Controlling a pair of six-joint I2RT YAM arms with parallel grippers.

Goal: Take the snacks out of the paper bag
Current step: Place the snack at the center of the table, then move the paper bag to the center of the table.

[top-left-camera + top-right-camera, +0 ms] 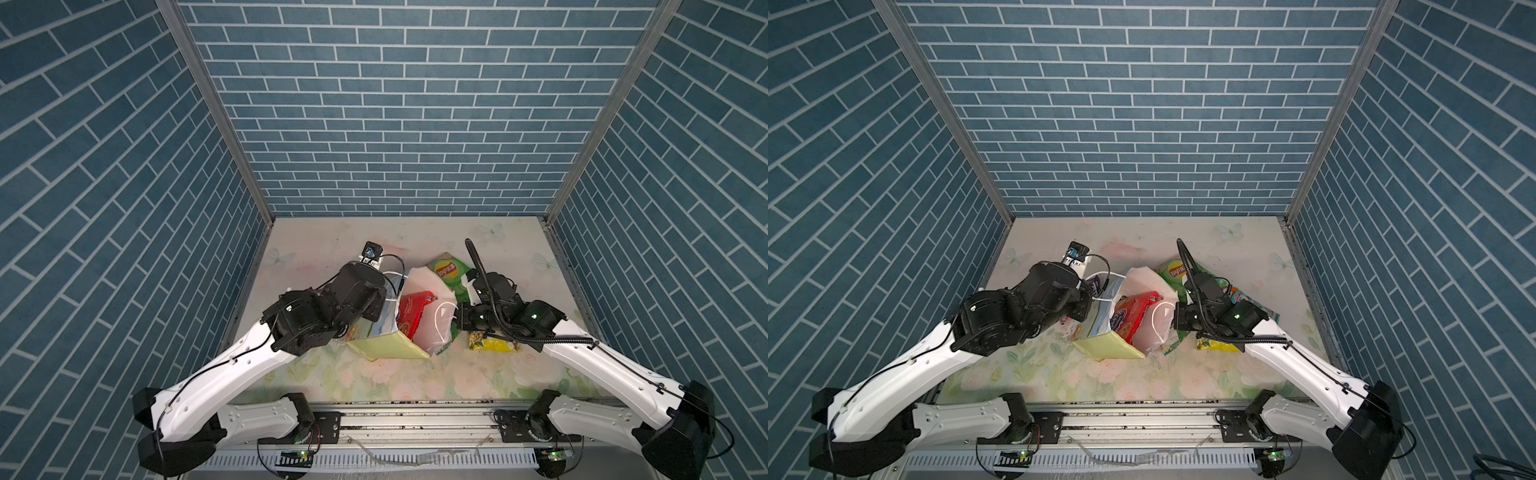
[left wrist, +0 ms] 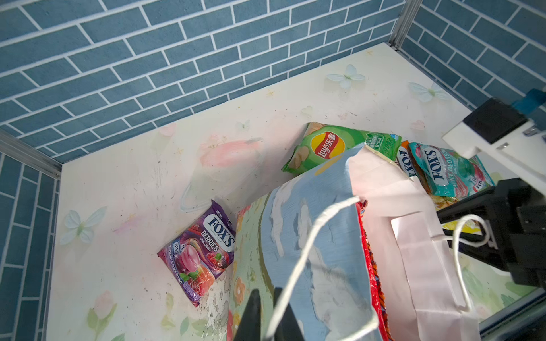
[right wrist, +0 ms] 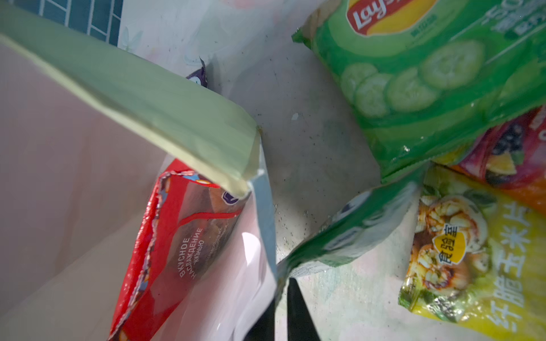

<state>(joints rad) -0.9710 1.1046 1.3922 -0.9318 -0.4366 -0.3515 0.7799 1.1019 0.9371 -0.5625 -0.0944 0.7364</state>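
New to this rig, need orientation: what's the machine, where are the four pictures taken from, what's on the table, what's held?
Two robot arms with pincer grippers work over a flowery table. Two pictures look down from overhead; the other two come from a camera on each wrist. A paper bag sits mid-table with a red packet inside. Lying outside: green chips, purple candy, teal candy, a yellow packet. The left gripper pinches the bag's rim. The right gripper is at the opposite rim; whether it grips anything is unclear.
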